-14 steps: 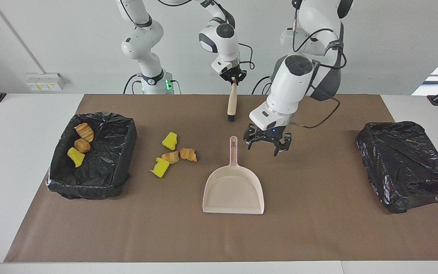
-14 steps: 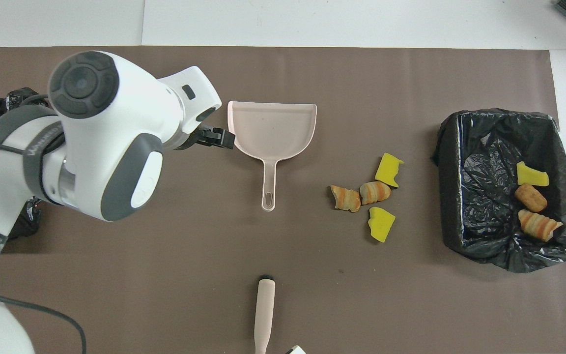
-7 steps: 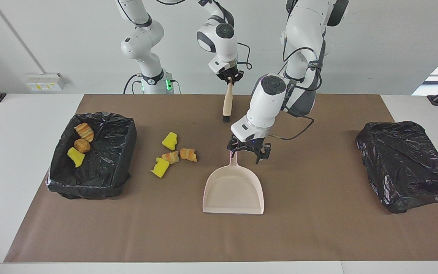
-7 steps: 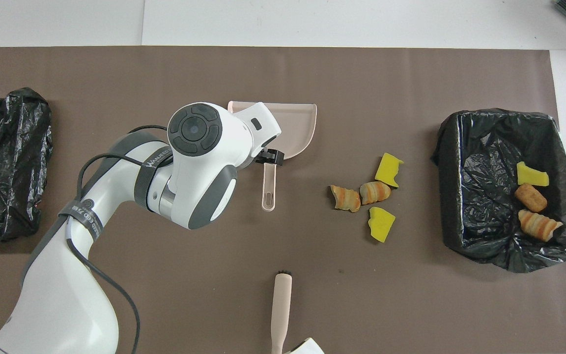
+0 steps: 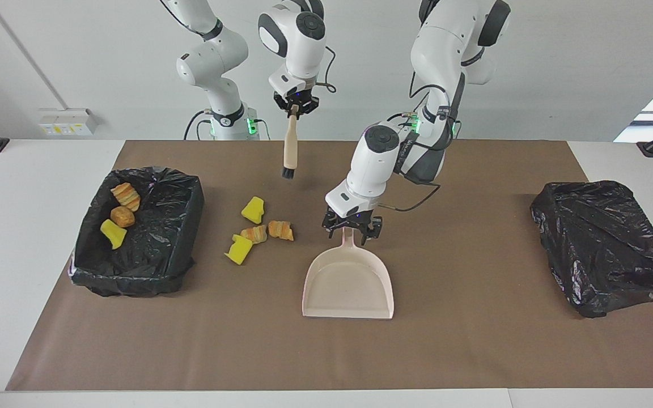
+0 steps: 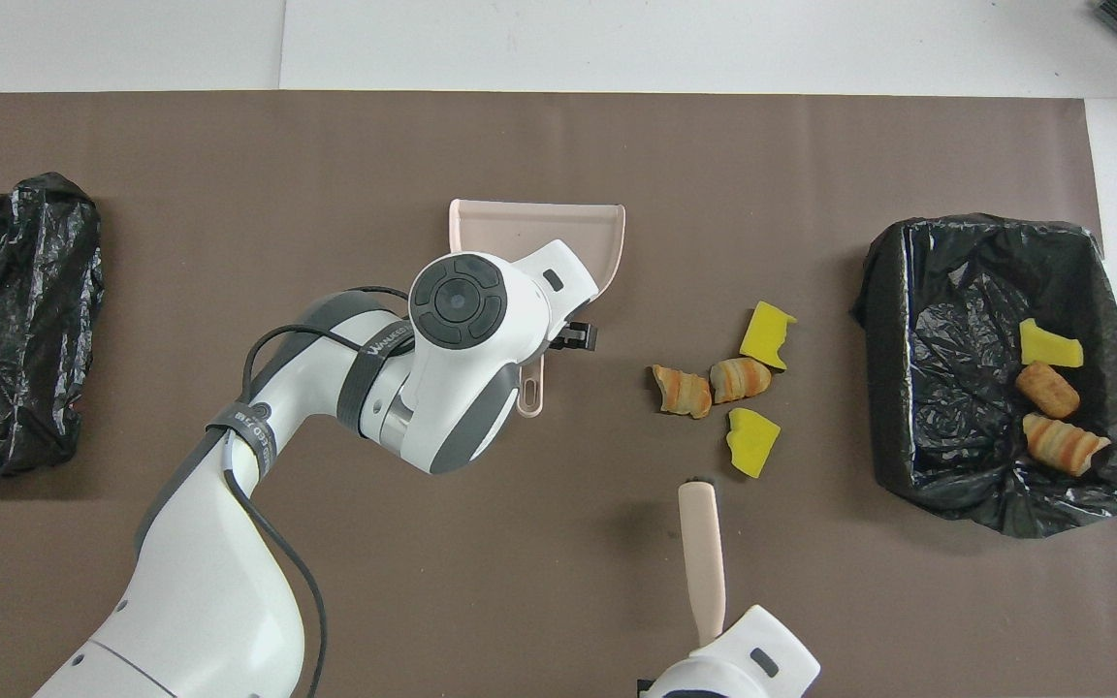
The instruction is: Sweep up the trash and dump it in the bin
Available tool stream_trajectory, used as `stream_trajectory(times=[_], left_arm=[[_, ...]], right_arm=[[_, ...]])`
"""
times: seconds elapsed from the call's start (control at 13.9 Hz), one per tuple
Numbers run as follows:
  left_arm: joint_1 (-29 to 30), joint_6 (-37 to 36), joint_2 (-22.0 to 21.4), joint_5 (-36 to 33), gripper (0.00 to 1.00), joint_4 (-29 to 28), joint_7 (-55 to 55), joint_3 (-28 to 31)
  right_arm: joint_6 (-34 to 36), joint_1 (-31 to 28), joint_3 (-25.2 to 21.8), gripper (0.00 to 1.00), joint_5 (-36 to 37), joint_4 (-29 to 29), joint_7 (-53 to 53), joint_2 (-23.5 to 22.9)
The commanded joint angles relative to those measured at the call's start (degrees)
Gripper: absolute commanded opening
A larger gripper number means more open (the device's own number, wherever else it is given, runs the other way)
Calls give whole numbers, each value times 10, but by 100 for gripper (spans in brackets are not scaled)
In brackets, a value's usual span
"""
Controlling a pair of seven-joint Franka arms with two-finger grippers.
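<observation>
Left gripper now at the dustpan handle, brush carried toward the trash

Since one second ago the left gripper [image 5: 352, 229] has travelled from a place beside the dustpan, on the left arm's side, to the handle of the dustpan [image 5: 348, 283]; its jaws straddle the handle and are not yet closed on it, so nothing is grasped; in the same time the right gripper [image 5: 295, 107] has moved toward the right arm's end of the table with the brush [image 5: 289, 148]; it is clenched on the top of the brush handle, the brush hangs upright with the bristles down, in the air.

In the overhead view the dustpan [image 6: 481, 219] lies flat on the brown mat [image 6: 326, 145], about the middle of it, with its handle pointing to 6 o'clock, toward the robots; the loose trash [image 6: 721, 388], two yellow sponge pieces and two croissant-like pastries, sits close together on the mat at about 3 o'clock from the dustpan handle; the brush tip [image 6: 696, 485] is seen at 7 o'clock from the nearest yellow piece, just beside it.

At 3 o'clock from this group stands the bin [image 6: 917, 291] lined with a black bag, at the right arm's end; three more trash pieces [image 6: 1051, 393] lie inside it, one yellow, two orange-brown; a second black bag [image 6: 6, 320] lies at the left arm's end, at 9 o'clock from the dustpan.
</observation>
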State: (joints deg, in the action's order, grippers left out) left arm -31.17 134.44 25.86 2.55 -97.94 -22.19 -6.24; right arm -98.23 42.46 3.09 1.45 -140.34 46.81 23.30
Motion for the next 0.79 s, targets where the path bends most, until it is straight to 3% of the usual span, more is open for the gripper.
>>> stream_trajectory(times=[0.0,0.14,0.29,0.5,0.72], left_arm=[[-6,14,-5,-5,57,-8,-11,8],[-6,7,-5,-7,30,-8,-9,9],[1,-4,-12,-8,6,-9,-4,9],[5,-68,-38,-45,0,-9,11,11],[25,-142,-71,-72,0,-9,153,13]], right_arm=[[6,-88,6,0,93,3,-99,-27],[-19,-167,6,0,171,17,-190,-61],[-55,-227,7,0,197,45,-244,-99],[-93,-261,7,0,242,99,-257,-178],[-130,-269,8,0,242,106,-256,-221]])
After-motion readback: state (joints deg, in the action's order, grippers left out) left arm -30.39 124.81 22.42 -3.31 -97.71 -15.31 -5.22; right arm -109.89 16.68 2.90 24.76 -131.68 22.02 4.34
